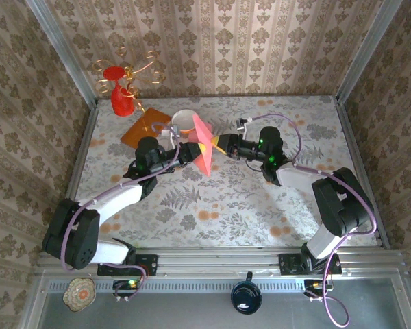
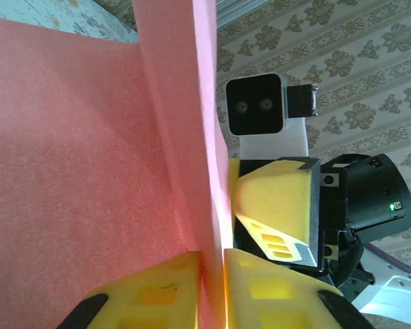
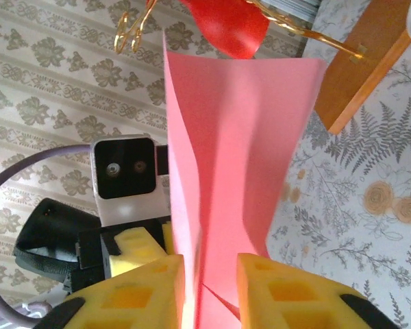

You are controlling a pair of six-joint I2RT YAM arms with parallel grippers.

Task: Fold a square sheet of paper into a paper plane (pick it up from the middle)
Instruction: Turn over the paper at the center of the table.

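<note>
I see a table under a pale cloth [image 1: 226, 205] printed with grey ferns and orange flowers. At its far left corner stands a curled gold wire [image 1: 147, 65] holding a red vase. Just beside the vase lies an orange-brown wooden board [image 1: 142, 130], with a white bowl [image 1: 182, 118] at its right edge. Patterned wallpaper [image 1: 226, 41] covers the walls. A dark blue round object [image 1: 246, 296] sits on the near ledge.

**Damask wallpaper around a fern-print table**

The back wall [image 1: 219, 48] and both side walls [image 1: 20, 137] are papered in beige damask with striped bands. Aluminium posts [image 1: 61, 51] run up the two back corners. The tabletop [image 1: 212, 212] has a pale cover printed with grey ferns and orange flowers. A ribbed aluminium rail [image 1: 219, 259] edges the near side. The light is soft and even, and the shadows are faint.
</note>
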